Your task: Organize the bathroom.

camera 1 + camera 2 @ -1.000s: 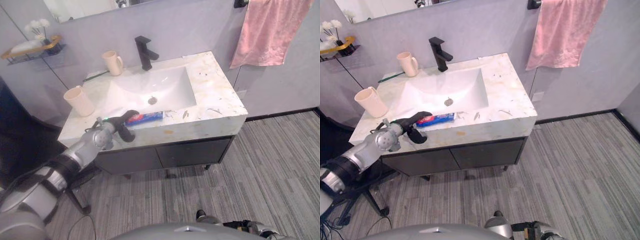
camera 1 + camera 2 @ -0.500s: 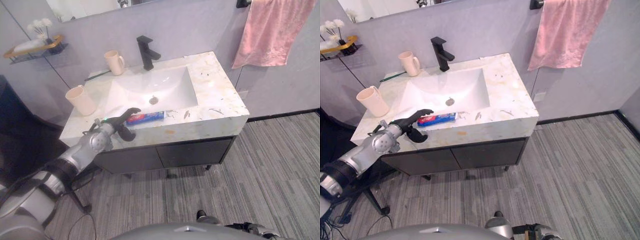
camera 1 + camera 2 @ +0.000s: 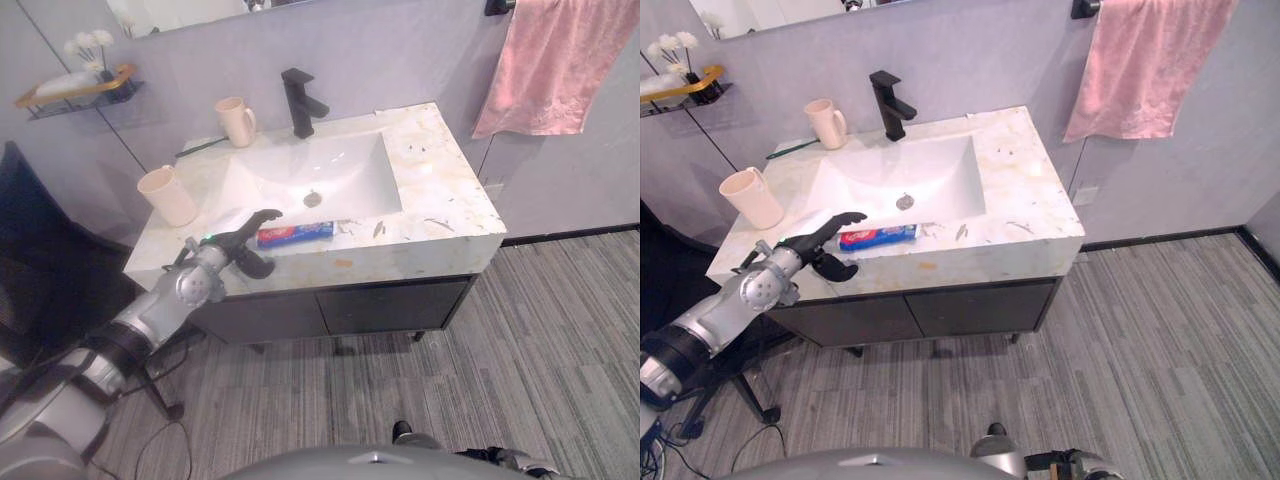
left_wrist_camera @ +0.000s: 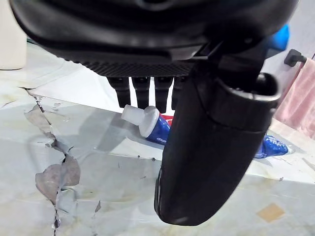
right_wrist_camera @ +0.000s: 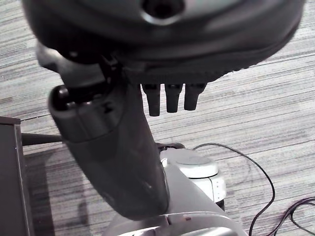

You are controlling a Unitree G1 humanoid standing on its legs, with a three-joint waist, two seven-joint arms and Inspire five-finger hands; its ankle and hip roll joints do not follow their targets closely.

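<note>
The left hand's [image 3: 232,250] fingers [image 3: 262,216] reach out straight and spread, thumb apart below them, holding nothing — their tips sit just beside the white cap end of the toothpaste tube [image 3: 296,233]. The tube lies flat on the marble bench [image 3: 440,195], along the front rim of the white basin [image 3: 310,175]. A beige cup [image 3: 168,196] stands near the bench's left edge; a second mug [image 3: 236,121] stands at the back beside the black tap [image 3: 301,101], with a toothbrush [image 3: 203,147] lying just to its left. The right hand [image 5: 123,123] hangs over the striped floor [image 5: 256,123], fingers relaxed and empty — a pink towel [image 3: 560,65] hangs on the wall.
</note>
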